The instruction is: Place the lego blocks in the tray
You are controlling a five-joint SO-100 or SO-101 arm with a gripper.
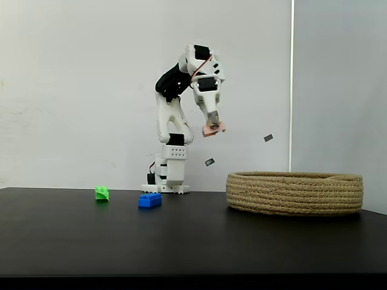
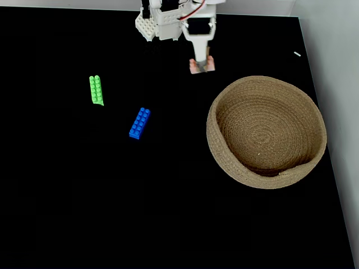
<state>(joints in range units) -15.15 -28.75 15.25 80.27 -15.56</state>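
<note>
Blue brick [image 1: 149, 200] — studded; pincer [image 1: 213, 128] grips pink brick [image 1: 214, 128].

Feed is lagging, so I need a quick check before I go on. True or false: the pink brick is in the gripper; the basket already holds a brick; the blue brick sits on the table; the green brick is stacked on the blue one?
1. The gripper holds the pink brick in the air. True.
2. The basket already holds a brick. False: it shows no brick inside.
3. The blue brick sits on the table. True.
4. The green brick is stacked on the blue one. False: they lie apart.
</note>
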